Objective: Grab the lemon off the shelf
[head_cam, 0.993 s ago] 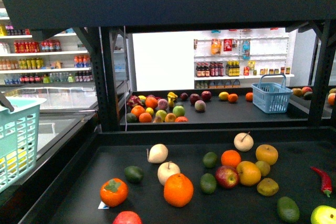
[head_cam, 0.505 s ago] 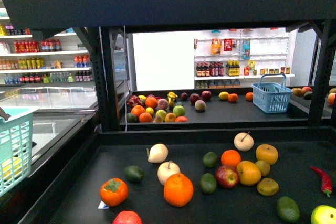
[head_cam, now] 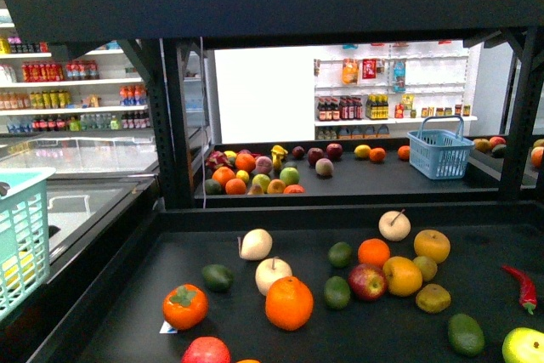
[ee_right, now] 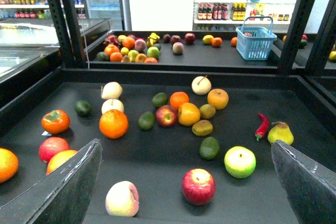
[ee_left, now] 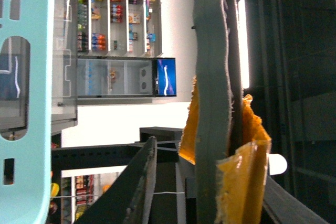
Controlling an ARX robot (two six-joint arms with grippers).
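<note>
The right gripper (ee_right: 185, 148) hangs over the near edge of the wide black matte display shelf (ee_right: 157, 182). Its two dark fingers are spread wide and hold nothing.

The likeliest lemon is the bright yellow oval fruit with a small pointed nub (ee_right: 281, 132). It lies on the deck ahead of this gripper and off to its right-hand side, just beside the slim red chili pepper (ee_right: 262, 126). It sits beyond the round yellow-green apple (ee_right: 240, 161) and falls outside the front view. Its long axis appears to run roughly away from the wrist camera, with the nub at the far end, tipped slightly toward the chili. A spread of the fingers across that axis would therefore suit it.

The rounder yellow-orange fruits (ee_right: 218, 98) in the central cluster lie well apart from it.

The left gripper (ee_left: 220, 129) shows as dark fingers with a grey padded strip and torn orange tape between them. It is not pressed together. The pale teal plastic basket (head_cam: 17, 240) stands at that far left side, so the right arm is judged the nearer.
</note>
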